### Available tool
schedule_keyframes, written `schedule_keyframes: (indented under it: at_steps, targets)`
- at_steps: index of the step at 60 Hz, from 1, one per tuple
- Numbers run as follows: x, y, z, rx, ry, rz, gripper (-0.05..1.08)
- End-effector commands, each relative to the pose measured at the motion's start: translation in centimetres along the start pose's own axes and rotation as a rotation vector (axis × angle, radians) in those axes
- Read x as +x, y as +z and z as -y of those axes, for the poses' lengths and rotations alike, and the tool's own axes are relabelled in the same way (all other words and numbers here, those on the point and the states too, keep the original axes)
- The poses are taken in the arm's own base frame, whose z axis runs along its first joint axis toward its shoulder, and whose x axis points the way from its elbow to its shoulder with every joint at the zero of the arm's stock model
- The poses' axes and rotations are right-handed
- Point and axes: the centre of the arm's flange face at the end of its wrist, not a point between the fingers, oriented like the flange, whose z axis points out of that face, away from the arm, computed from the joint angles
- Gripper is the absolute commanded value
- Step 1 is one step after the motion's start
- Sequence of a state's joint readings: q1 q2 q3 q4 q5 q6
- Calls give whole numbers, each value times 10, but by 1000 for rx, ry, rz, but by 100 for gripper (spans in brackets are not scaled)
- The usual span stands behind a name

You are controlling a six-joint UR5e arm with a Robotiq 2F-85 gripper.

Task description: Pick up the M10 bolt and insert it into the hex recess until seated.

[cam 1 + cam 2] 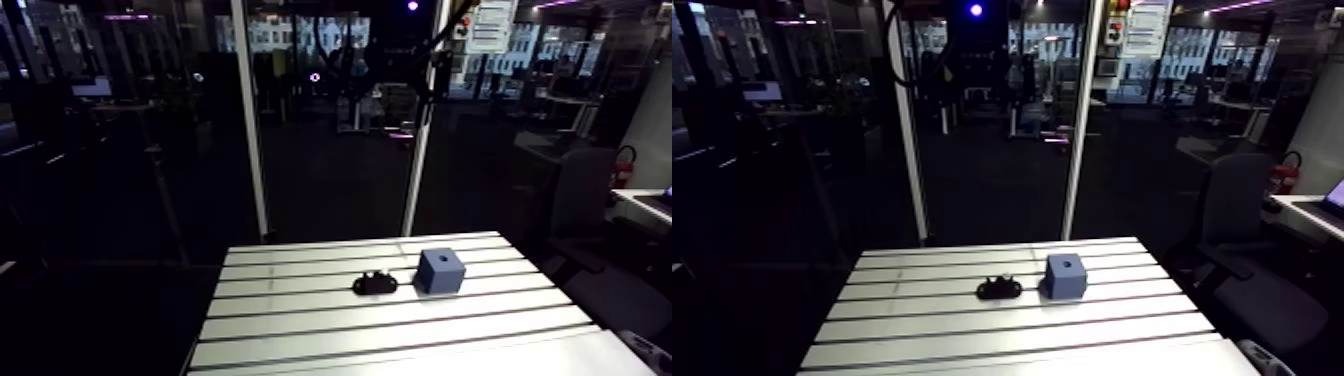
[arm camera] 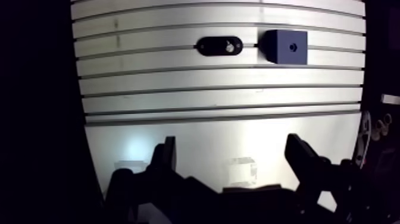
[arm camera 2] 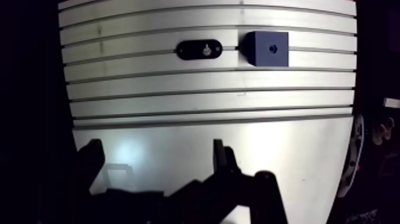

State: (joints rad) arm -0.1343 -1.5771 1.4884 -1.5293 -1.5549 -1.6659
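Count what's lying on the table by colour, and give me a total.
Black: 1, the oval holder.
Silvery: 1, the bolt sitting in that holder.
Blue: 1, the block with a recess in its top.
Total: 3.

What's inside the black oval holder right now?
One small shiny round head, likely the M10 bolt, sits off-centre in the black holder, towards the blue block. Its shank is hidden inside the holder, so I cannot tell how deep it sits.

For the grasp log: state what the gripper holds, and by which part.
Nothing. The gripper is open and empty; the bolt sits in its black holder ahead.
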Motion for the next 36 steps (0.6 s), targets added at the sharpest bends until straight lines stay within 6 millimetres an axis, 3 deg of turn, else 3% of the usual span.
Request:
schedule_keyframes:
  at_steps: [1,30,36]
  targets:
    - [-1,16,-3,-15,-35,23,0]
    - [-1,95,-21,-26,-117,-20,1]
    - [0,120,-23,-27,-121,-16,1]
